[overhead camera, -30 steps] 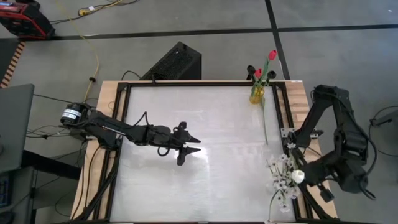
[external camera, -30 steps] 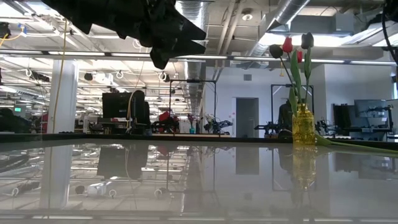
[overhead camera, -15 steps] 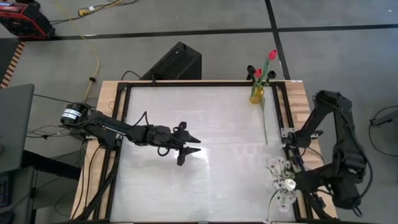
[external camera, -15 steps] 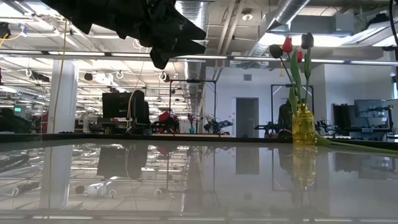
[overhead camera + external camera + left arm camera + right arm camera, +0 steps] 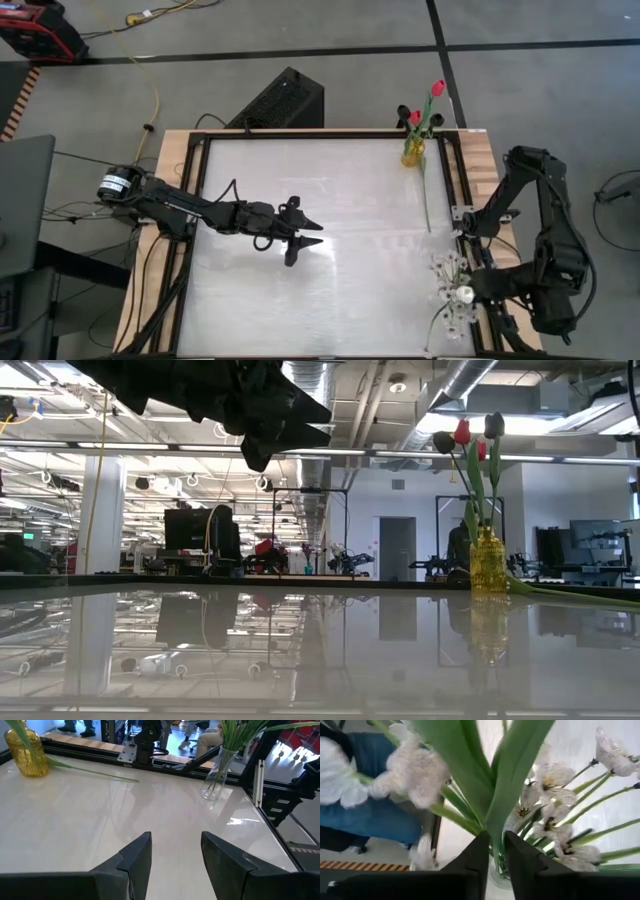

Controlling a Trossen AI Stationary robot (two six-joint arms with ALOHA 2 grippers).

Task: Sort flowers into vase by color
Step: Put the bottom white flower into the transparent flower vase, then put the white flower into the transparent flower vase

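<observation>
Your right gripper (image 5: 493, 851) sits over the clear vase (image 5: 452, 325) of white flowers (image 5: 452, 283) at the table's right edge — jaws narrowly parted around a green stem (image 5: 495, 815). Your left gripper (image 5: 310, 234) hovers mid-table, empty, jaws apart; red and dark tulips (image 5: 420, 112) stand in the yellow vase (image 5: 412, 152).

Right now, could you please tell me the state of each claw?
Left claw: open, empty, above the white table.
Right claw: around a green leaf of the white flowers; grip cannot be told.

fingers (image 5: 135, 860) apart over white table (image 5: 75, 820) | yellow vase (image 5: 27, 752) | clear vase (image 5: 216, 775)
</observation>
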